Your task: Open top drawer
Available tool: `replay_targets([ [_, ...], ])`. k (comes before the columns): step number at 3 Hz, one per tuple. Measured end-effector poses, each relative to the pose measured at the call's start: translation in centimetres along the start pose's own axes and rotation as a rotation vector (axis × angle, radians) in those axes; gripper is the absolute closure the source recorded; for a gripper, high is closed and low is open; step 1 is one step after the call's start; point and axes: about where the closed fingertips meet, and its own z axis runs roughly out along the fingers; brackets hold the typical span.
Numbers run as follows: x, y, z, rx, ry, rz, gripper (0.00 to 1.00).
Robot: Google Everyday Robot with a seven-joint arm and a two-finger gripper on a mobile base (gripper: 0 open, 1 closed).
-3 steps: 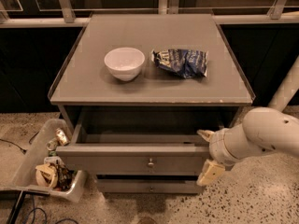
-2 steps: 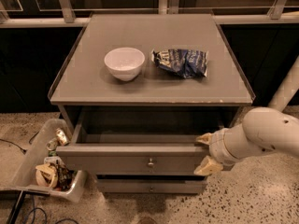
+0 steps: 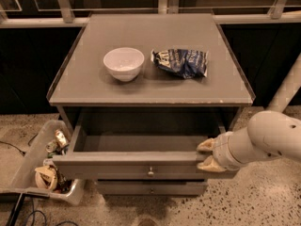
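Observation:
The top drawer [image 3: 117, 166] of the grey cabinet stands pulled out towards me. Its grey front has a small round metal knob [image 3: 150, 172] at the centre, and its plain grey inside [image 3: 141, 142] looks empty. My gripper [image 3: 207, 155] is at the right end of the drawer front, on a thick white arm coming in from the right. One tan fingertip [image 3: 205, 145] is on the inner side of the front panel and the other is on the outer side, closed on the panel's top edge.
A white bowl [image 3: 123, 63] and a crumpled blue snack bag [image 3: 181, 61] lie on the cabinet top [image 3: 94, 86]. A slimmer drawer [image 3: 150, 188] sits shut below. A clear bin of clutter [image 3: 28, 173] stands on the floor at left, with cables beside it. A white pole [image 3: 287, 91] leans at right.
The drawer front has come slightly further out towards me. The two fingertips have drawn closer together on the right end of the front panel.

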Motion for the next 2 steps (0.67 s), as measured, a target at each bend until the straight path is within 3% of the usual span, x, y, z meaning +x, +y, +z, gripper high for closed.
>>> replay_targets([
  [1,-0.03,0.14,-0.34,0.002,0.001,0.002,1.00],
  [2,-0.07,0.12,-0.43,0.002,0.001,0.002,1.00],
])
